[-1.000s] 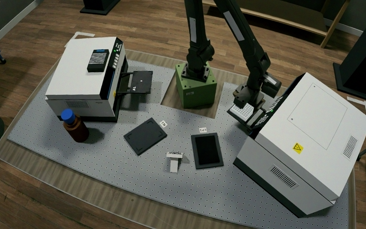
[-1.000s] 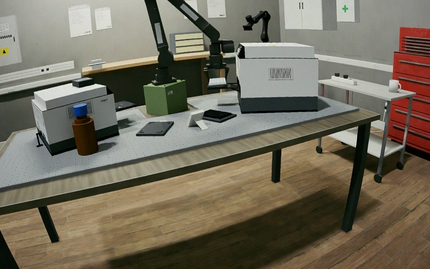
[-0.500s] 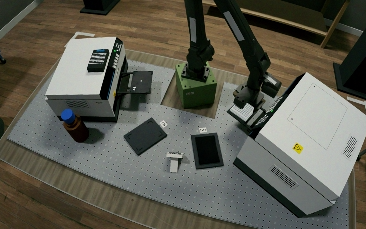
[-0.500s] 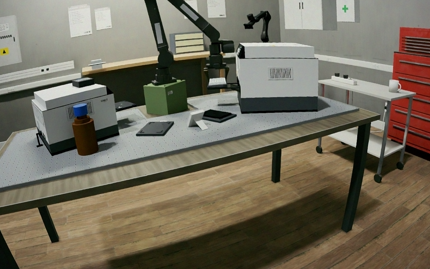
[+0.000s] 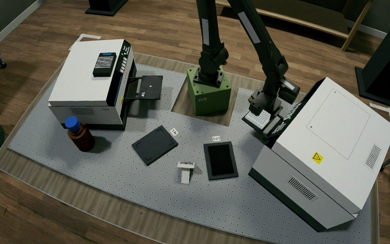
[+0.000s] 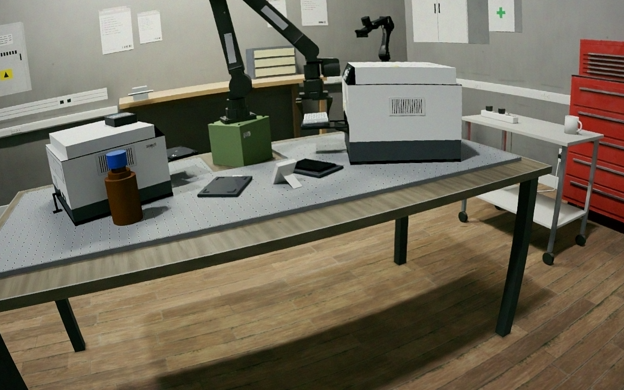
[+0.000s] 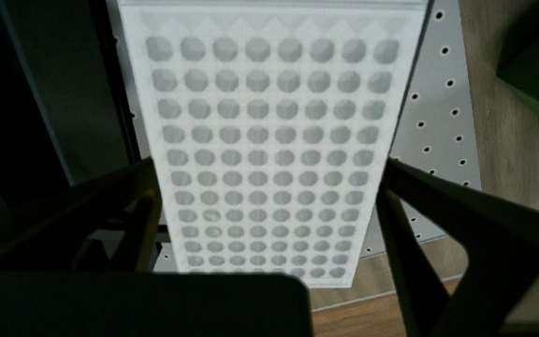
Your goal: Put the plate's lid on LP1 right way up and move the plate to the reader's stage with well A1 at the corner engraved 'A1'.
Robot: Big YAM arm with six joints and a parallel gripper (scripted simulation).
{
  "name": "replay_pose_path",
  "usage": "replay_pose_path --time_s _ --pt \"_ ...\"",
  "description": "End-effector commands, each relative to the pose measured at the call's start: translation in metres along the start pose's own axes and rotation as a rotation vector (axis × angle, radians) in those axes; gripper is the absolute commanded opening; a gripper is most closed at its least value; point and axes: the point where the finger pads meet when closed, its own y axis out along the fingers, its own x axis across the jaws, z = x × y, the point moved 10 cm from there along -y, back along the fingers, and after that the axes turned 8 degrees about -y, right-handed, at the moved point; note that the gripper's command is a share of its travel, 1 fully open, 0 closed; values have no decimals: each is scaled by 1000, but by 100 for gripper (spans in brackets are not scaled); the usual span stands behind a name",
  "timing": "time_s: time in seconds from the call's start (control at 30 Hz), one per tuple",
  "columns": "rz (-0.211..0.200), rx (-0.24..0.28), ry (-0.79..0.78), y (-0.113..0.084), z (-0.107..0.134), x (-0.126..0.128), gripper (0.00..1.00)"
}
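Note:
My gripper (image 5: pixel 263 113) (image 6: pixel 314 114) (image 7: pixel 269 168) is shut on the white well plate (image 5: pixel 256 119) (image 6: pixel 315 117) (image 7: pixel 269 126), its fingers along the long sides. The plate looks level over the right instrument's extended black stage (image 5: pixel 258 130) (image 6: pixel 319 125); I cannot tell whether it touches. Its wells show, but its A1 corner cannot be told. The left instrument's stage (image 5: pixel 154 86), marked A1, is empty. LP1 (image 5: pixel 207 168) holds a flat black rectangle (image 5: pixel 220 158) (image 6: pixel 318 166); whether this is the lid is unclear.
The capped bottle (image 5: pixel 81 138) (image 6: pixel 123 196) stands upright by the left instrument (image 5: pixel 90 75) (image 6: pixel 110 145). N1 (image 5: pixel 154 145) (image 6: pixel 225 186) and a small white stand (image 5: pixel 186 173) (image 6: pixel 285 170) are mid-deck. The right instrument (image 5: pixel 336 121) (image 6: pixel 404 106) rises close to my gripper.

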Motion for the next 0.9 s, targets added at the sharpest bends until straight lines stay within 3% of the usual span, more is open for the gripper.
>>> replay_pose_path --time_s 0.0,0.87 --pt "-45 0 -7 -9 1 20 86" --pt "-33 0 -4 -7 1 19 86"
